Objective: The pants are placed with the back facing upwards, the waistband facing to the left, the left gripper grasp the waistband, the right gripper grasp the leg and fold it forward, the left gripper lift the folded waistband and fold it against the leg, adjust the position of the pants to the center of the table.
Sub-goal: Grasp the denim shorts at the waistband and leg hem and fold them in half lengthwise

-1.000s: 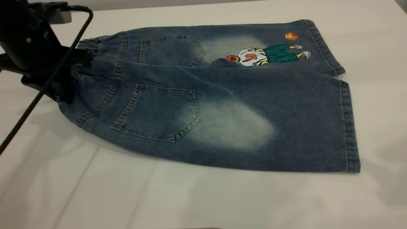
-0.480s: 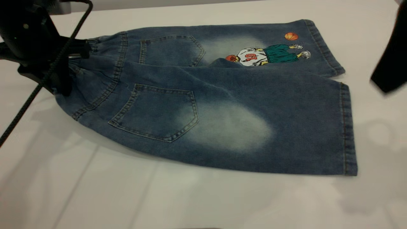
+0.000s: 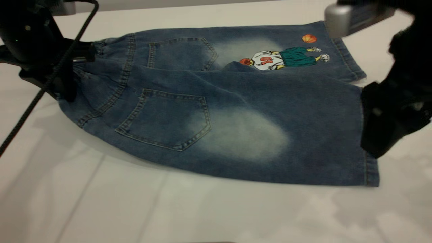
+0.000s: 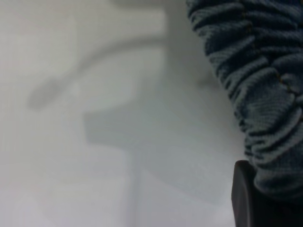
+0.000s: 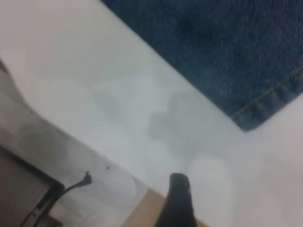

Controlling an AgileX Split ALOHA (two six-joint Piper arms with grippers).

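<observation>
Dark blue denim pants (image 3: 236, 111) lie back side up on the white table (image 3: 202, 209), with the print on the far leg. The ruffled waistband (image 3: 101, 47) points left, and my left gripper (image 3: 76, 72) is shut on it. In the left wrist view the gathered waistband (image 4: 255, 94) presses against one black finger (image 4: 244, 198). My right gripper (image 3: 381, 121) hangs over the hem end of the plain near leg (image 3: 303, 135), open, with nothing held. The right wrist view shows one finger (image 5: 177, 198) above bare table, with the leg's hem corner (image 5: 236, 56) farther off.
The left arm's black cable (image 3: 33, 98) runs down across the table's left side. In the right wrist view the table's edge (image 5: 142, 198) and a thin cable (image 5: 75, 187) lie below it. Bare white tabletop surrounds the pants at front and right.
My right gripper has come in from the right and dropped to the near leg's hem. The left gripper shifted the waistband slightly up and to the left, then held still.
</observation>
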